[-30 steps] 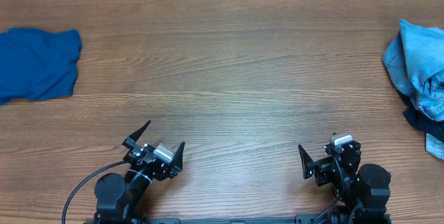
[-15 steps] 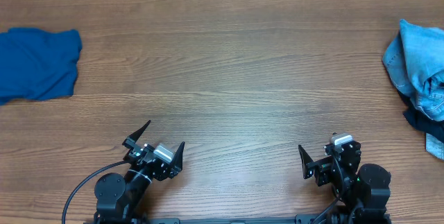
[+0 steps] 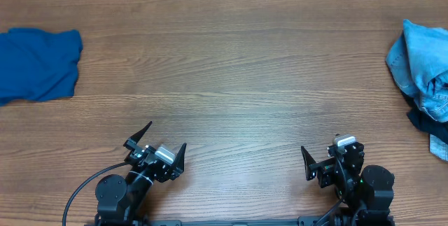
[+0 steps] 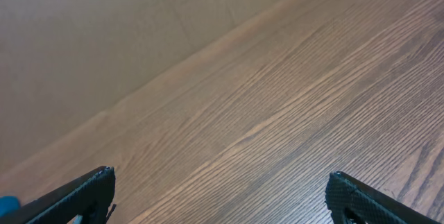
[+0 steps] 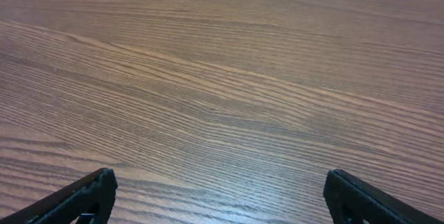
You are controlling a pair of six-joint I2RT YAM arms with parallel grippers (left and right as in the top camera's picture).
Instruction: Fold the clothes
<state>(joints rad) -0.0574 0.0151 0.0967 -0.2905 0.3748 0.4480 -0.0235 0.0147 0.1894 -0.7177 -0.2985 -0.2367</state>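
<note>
- Overhead view: the jeans (image 3: 422, 57) sit bunched in a heap at the far right edge of the table (image 3: 231, 65), partly cut off by the frame.
- The dark navy garment (image 3: 418, 121) pokes out from under the heap on its near side.
- The royal-blue cloth (image 3: 36, 65) lies flattish at the far left edge, well apart from the denim.
- Handling, my guess: the denim is soft but heavy for cloth and thick at the seams, so it will drag and sag rather than slide.
- The blue cloth looks thinner and lighter and should lift easily.
- Where I'd grab: a hem, waistband or free outer edge of the jeans, pinched from above. Which edge is free I cannot tell, since the heap is too crumpled.
- My left pincer (image 3: 166, 136) is spread wide and holds nothing. It is raised at the near edge, angled towards the far left.
- My right pincer (image 3: 325, 157) is also spread wide and holds nothing. It is tucked back at the near edge, pointing across the table.
- Both wrist views show only bare wood between my fingertips, with a bit of blue cloth in the lower-left corner of the left view.
</note>
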